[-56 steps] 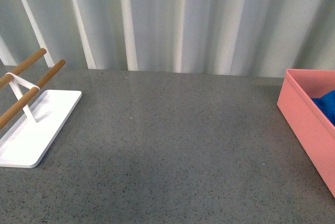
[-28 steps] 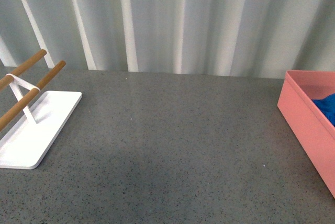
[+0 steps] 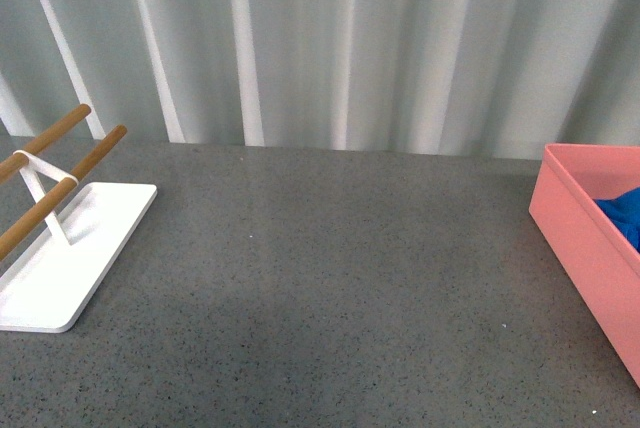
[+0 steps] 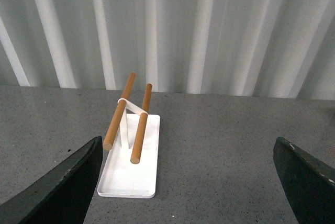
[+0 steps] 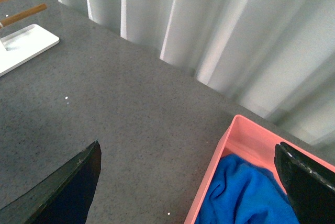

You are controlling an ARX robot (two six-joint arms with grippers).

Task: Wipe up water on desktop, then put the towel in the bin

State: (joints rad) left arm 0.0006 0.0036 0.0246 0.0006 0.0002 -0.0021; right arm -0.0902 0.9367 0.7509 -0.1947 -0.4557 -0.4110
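Slightly lowered view; towel [image 3: 625, 216] inside bin [image 3: 585, 253], both cut off.

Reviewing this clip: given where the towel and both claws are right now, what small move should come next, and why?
Probably just draw the right claw back from the bin. The towel already lies bunched inside it, both claws are open and empty, and the desktop shows no visible water, so nothing seems left to grasp.

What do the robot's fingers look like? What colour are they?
Only the fingertips show, in the wrist views. The left gripper has very dark, almost black fingers, wedge-shaped with pale scuffed edges. The right gripper has the same dark wedge fingers. No cables or markings are visible.
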